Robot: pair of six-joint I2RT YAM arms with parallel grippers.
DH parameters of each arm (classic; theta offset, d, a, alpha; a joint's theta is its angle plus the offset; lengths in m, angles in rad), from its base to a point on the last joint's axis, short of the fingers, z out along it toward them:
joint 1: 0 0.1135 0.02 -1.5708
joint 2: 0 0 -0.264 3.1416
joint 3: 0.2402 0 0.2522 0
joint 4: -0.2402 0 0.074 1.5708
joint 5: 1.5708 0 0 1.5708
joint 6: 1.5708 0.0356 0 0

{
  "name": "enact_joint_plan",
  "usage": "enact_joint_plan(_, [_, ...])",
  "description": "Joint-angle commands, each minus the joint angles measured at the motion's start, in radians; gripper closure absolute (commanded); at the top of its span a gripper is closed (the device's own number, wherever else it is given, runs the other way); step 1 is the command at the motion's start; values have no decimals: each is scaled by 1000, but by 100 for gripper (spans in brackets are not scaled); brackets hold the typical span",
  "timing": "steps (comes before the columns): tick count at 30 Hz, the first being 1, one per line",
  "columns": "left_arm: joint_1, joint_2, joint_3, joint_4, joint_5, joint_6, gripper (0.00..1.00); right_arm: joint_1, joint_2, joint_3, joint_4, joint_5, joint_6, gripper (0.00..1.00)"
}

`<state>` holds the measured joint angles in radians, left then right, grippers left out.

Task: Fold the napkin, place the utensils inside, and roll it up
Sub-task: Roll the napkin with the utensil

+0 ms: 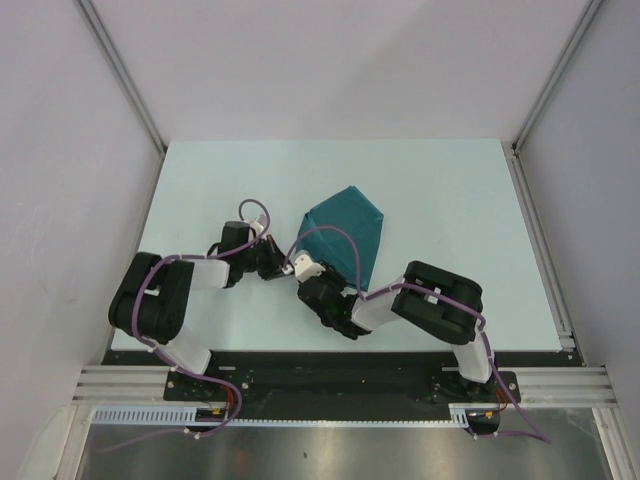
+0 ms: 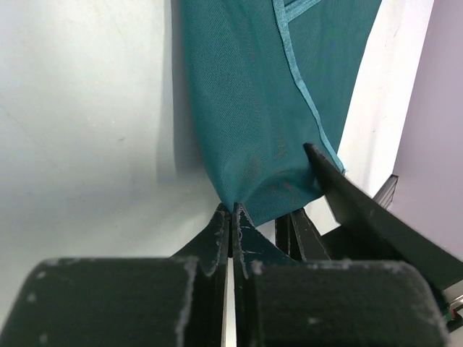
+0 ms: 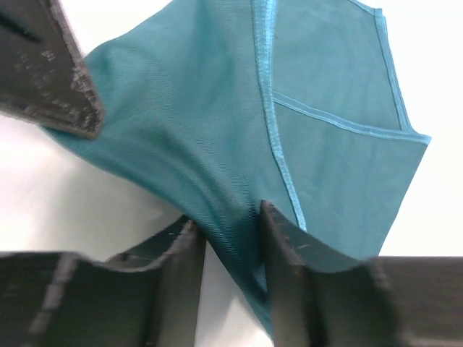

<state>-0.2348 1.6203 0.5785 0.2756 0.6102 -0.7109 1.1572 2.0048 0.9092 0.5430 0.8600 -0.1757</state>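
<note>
The teal napkin (image 1: 345,235) lies partly folded near the table's middle, with its near-left corner lifted. My left gripper (image 1: 280,268) is shut on that corner, which shows pinched at the fingertips in the left wrist view (image 2: 231,210). The napkin (image 2: 253,94) hangs stretched away from it. My right gripper (image 1: 308,280) is right beside it, with its jaws apart. In the right wrist view (image 3: 230,217) a fold of the napkin (image 3: 217,123) runs between the fingers and touches both. No fork is in view.
The pale table (image 1: 450,220) is bounded by grey walls with metal rails on both sides. The two arms crowd together at the near centre. One finger of the right gripper (image 2: 362,210) shows in the left wrist view, close beside the pinched corner.
</note>
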Motion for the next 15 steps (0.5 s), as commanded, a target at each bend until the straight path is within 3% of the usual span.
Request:
enact_joint_plan(1, [11, -27, 11, 40, 22, -12, 95, -4, -8, -21, -17, -67, -27, 66])
enact_joint_plan(2, [11, -30, 11, 40, 22, -12, 90, -5, -11, -23, -23, -79, -28, 72])
enact_joint_plan(3, [12, -33, 11, 45, 22, -13, 74, -4, -18, -23, -25, -91, -31, 75])
enact_joint_plan(5, [15, -45, 9, 51, 20, -18, 56, -7, -32, -23, -53, -148, -28, 80])
enact_joint_plan(6, [20, -53, 4, 54, 20, -21, 40, -11, -37, -17, -73, -171, -24, 82])
enact_joint_plan(10, [45, -105, -14, 42, -23, -15, 24, -27, -72, 25, -190, -259, 13, 100])
enact_joint_plan(15, [52, -194, -46, -53, -160, 62, 20, -80, -116, 109, -394, -436, 112, 100])
